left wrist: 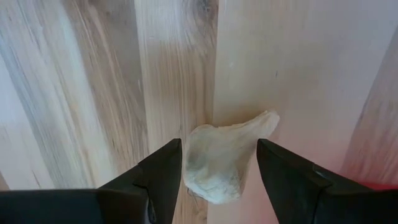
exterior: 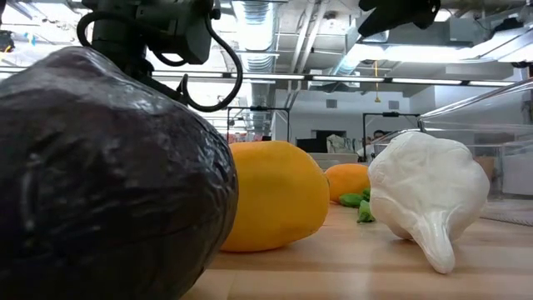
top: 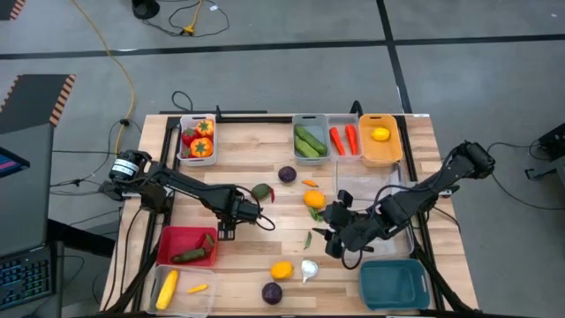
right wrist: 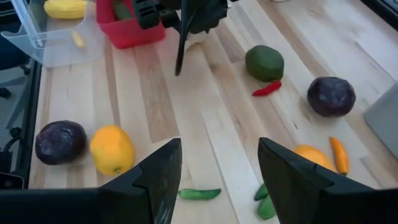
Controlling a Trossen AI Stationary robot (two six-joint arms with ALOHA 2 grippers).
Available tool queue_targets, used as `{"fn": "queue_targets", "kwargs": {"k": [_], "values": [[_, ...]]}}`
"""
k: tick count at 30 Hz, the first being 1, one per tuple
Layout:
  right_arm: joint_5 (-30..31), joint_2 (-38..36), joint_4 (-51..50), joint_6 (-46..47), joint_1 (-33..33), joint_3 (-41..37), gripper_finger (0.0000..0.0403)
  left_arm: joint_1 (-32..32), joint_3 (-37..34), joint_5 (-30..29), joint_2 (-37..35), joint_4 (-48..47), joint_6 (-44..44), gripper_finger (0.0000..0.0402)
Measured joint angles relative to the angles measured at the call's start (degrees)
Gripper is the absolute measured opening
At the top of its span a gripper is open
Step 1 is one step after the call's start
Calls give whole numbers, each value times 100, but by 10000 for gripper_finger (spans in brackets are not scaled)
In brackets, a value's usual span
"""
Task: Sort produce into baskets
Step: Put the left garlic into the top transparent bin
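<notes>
My left gripper (top: 226,232) is open and low over the table, just right of the red basket (top: 181,238). In the left wrist view its fingers (left wrist: 219,146) stand on either side of a white garlic (left wrist: 217,158) that lies on the wood, with a small gap on each side. My right gripper (top: 329,237) is open and empty above the table's middle. In its wrist view (right wrist: 219,146) it hovers over a green bean (right wrist: 199,194). A second garlic (top: 308,269) lies near the front edge.
Far-edge baskets hold tomatoes and peppers (top: 197,141), cucumbers (top: 310,139), carrots (top: 345,139) and a lemon (top: 380,134). A teal basket (top: 393,283) stands front right, and a clear one with corn (top: 168,289) front left. Loose purple rounds (top: 287,174) (top: 272,292), oranges (top: 314,199) (top: 281,269), a green fruit (top: 260,192) and a chili (right wrist: 267,89) lie between the arms.
</notes>
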Motion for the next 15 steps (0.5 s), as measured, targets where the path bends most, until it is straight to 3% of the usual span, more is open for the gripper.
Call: {"fn": "queue_targets", "kwargs": {"k": [6, 15], "values": [[2, 0, 1, -5, 19, 0, 239, 0, -219, 52, -4, 74, -16, 192], [4, 0, -2, -44, 18, 0, 239, 0, -288, 56, -9, 78, -83, 156]]}}
